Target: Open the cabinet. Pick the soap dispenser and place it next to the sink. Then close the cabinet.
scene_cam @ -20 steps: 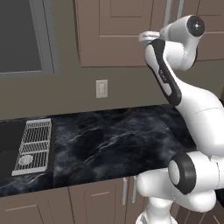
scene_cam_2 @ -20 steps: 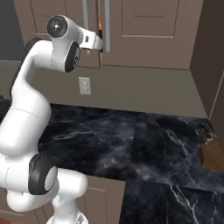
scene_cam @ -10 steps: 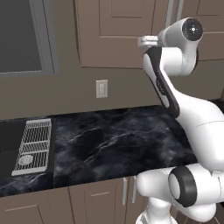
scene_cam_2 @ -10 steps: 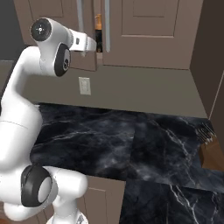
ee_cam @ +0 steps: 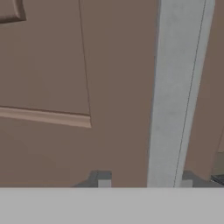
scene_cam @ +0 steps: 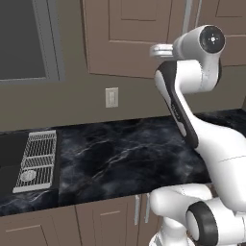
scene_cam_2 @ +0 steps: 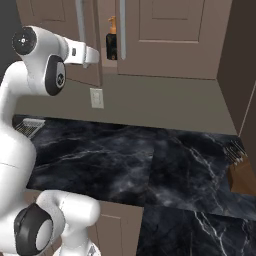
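Note:
The cabinet point(scene_cam: 129, 38) hangs above the counter, its left door point(scene_cam_2: 55, 30) swung partly out. My gripper point(scene_cam_2: 92, 56) is open around that door's silver bar handle point(ee_cam: 175, 87), one fingertip on each side of the bar. In the left base view the gripper point(scene_cam: 161, 49) sits at the door's lower edge. Through the gap between the doors stands the soap dispenser point(scene_cam_2: 111, 42), black with an orange pump, on the cabinet floor. The sink point(scene_cam: 9, 158) lies at the counter's far left, with its pale grid rack point(scene_cam: 38, 161) beside it.
The dark marble counter point(scene_cam: 125, 153) runs below the cabinet. A wall outlet point(scene_cam: 111, 97) sits under the open door. A grey-framed window point(scene_cam: 21, 38) is left of the cabinet. A wooden block point(scene_cam_2: 240, 172) stands at the counter's right end by a side wall.
The left door has swung further out with my hand on its handle, and the gap showing the soap dispenser has widened.

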Robot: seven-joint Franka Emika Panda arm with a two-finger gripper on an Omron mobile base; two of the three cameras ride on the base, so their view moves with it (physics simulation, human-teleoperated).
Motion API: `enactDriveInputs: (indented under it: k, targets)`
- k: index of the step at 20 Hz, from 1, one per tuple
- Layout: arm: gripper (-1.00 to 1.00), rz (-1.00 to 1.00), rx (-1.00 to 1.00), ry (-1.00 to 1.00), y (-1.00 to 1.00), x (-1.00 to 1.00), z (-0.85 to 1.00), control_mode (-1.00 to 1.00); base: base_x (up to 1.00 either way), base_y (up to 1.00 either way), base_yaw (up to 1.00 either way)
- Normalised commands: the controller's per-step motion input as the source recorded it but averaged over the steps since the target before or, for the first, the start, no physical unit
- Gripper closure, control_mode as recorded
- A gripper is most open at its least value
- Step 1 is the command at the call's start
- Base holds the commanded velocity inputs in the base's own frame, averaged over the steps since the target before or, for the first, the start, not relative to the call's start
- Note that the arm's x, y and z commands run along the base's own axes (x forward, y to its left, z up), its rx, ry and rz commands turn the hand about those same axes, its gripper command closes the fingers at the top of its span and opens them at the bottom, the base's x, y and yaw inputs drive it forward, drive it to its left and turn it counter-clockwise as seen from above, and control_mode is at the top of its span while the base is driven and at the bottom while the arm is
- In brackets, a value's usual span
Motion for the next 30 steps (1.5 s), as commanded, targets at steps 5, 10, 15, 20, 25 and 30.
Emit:
enactDriveInputs:
  k: [5, 10, 15, 20, 25, 30]
  targets:
    - [1.00, -0.01, 0.00, -0.01, 0.87, -0.45, 0.00, -1.00, 0.00, 0.00, 0.00]
    - [1.00, -0.01, 0.00, 0.00, 0.85, -0.53, 0.00, -1.00, 0.00, 0.00, 0.00]
    - [1.00, 0.00, 0.00, 0.00, 0.80, -0.78, 0.00, -1.00, 0.00, 0.00, 0.00]
    - [1.00, 0.00, 0.00, 0.00, 0.87, -0.72, 0.01, -1.00, 0.00, 0.00, 0.00]
    - [1.00, -0.01, -0.04, 0.00, 0.71, -0.26, 0.00, -1.00, 0.00, 0.00, 0.00]
    - [-1.00, 0.00, 0.00, 0.00, 0.02, 0.00, 0.00, -1.00, 0.00, 0.00, 0.00]
